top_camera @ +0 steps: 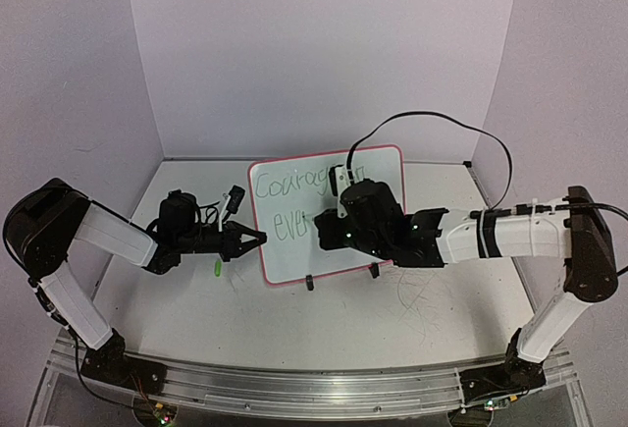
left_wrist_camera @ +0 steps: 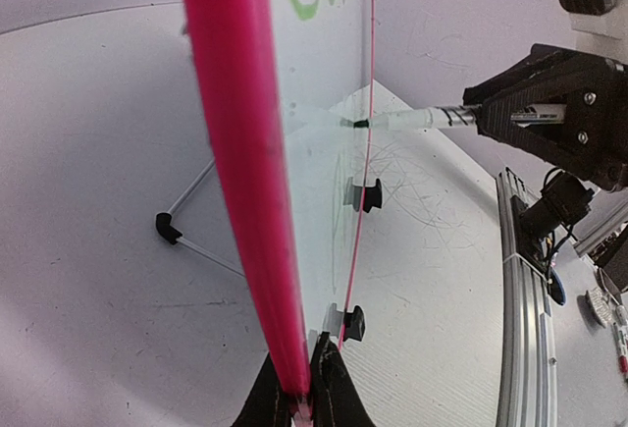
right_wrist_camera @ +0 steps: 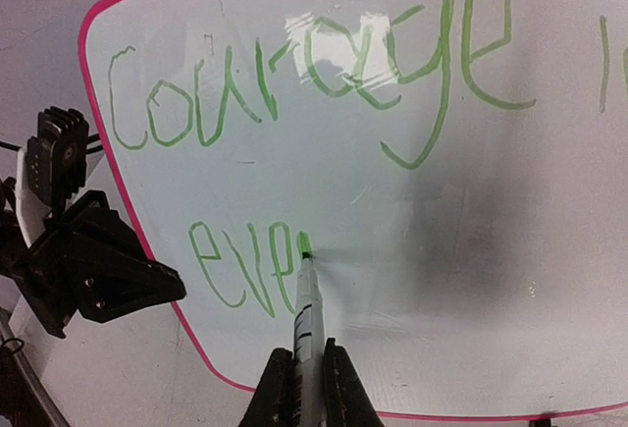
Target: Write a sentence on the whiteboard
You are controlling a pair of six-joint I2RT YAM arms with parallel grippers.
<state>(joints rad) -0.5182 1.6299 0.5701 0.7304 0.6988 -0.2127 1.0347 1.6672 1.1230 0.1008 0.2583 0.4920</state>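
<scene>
So here's where you're at: the whiteboard (top_camera: 289,260) stands upright on its two black feet (top_camera: 310,284) around the middle of the counter (top_camera: 196,319), facing the arms, its left end a bit nearer to them than its right

Your left hand (top_camera: 257,240) comes in from the left and is clamped on the board's left edge. In the left wrist view you can see both fingers (left_wrist_camera: 329,393) pinched together on the pink rim (left_wrist_camera: 235,152), one on each face of the board

Your right hand (right_wrist_camera: 307,353) is closed on a marker (right_wrist_camera: 306,299), which pokes straight out between the fingers. The green tip is touching the board on the lower line of writing

The sentence (right_wrist_camera: 324,83) is in green. The top line reads "Courage", then "in", partly cut off right at the edge of the right wrist view. The lower line reads "eve", with a short stroke sitting right at the marker tip. The rest of the board below and to the right of that is bare white

Other bits: there's a small green thing (top_camera: 216,268) lying on the counter just under your left hand, can't tell what it is. Grey scribbles (top_camera: 422,304) mark the counter below your right arm
</scene>
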